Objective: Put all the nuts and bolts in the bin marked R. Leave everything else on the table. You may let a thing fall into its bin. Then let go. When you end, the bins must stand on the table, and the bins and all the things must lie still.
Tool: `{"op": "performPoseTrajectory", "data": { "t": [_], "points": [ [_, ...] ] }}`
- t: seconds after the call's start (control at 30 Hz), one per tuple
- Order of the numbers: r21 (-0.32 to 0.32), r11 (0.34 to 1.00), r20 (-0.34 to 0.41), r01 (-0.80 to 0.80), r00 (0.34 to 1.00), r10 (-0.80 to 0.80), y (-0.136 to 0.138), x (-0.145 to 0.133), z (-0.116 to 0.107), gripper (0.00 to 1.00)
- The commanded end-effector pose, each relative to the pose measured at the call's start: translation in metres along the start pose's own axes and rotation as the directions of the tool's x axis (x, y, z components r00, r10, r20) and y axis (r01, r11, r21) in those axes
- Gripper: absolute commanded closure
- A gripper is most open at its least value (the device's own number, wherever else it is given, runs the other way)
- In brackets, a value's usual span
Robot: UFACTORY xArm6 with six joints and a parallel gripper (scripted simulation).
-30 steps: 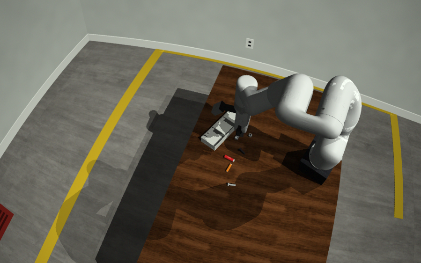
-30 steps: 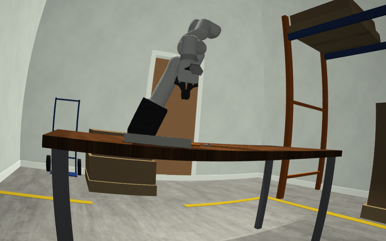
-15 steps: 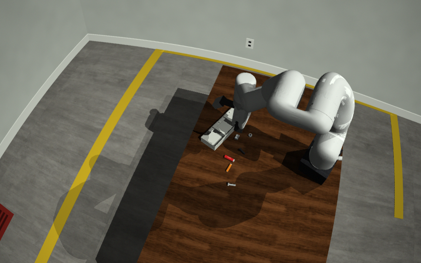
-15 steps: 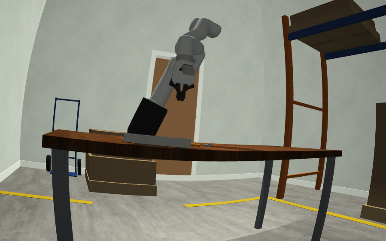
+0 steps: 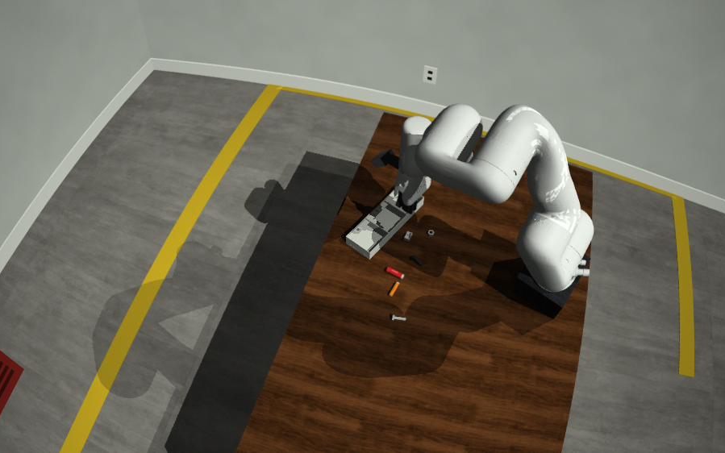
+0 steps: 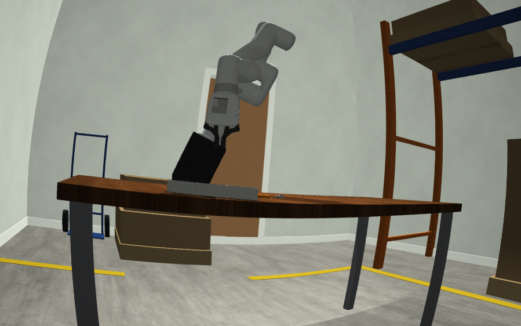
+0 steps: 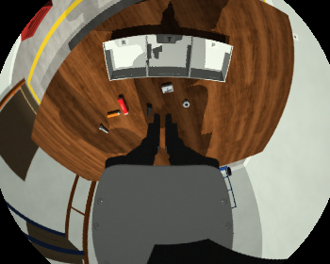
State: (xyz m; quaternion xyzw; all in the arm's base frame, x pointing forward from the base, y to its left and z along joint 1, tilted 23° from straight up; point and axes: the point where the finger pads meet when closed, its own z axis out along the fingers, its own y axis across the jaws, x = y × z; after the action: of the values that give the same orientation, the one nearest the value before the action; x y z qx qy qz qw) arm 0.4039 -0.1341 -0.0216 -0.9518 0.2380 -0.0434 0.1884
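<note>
- The pincer [image 7: 163, 121] hangs with fingers together, holding nothing
- Below and ahead of it, a grey bin [image 7: 166, 59] sits on the table [image 7: 253, 70]

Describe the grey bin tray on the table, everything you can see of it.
The bin tray is a long, shallow, light grey box, split by walls into three open compartments in a row. It lies flat near the wooden table edge. The shut gripper hangs above it, not touching. The letter marks read R, T and P. A small grey nut lies just beside it.
</note>
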Motion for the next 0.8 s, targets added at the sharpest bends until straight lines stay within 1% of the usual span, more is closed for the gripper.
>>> {"op": "performPoseTrajectory", "data": {
  "t": [0.0,0.07,0.13,0.47,0.7,0.77],
  "points": [
    [0.004,1.000,-0.003,0.002,1.000,-0.002,0.022,0.025,0.020,0.93],
    [0.004,1.000,-0.003,0.002,1.000,-0.002,0.033,0.034,0.028,0.93],
    [0.004,1.000,-0.003,0.002,1.000,-0.002,0.033,0.034,0.028,0.93],
    [0.003,1.000,-0.003,0.002,1.000,-0.002,0.088,0.080,0.071,0.93],
    [0.003,1.000,-0.003,0.002,1.000,-0.002,0.089,0.081,0.072,0.93],
    [0.003,1.000,-0.003,0.002,1.000,-0.002,0.088,0.081,0.078,0.93]
  ]
}}
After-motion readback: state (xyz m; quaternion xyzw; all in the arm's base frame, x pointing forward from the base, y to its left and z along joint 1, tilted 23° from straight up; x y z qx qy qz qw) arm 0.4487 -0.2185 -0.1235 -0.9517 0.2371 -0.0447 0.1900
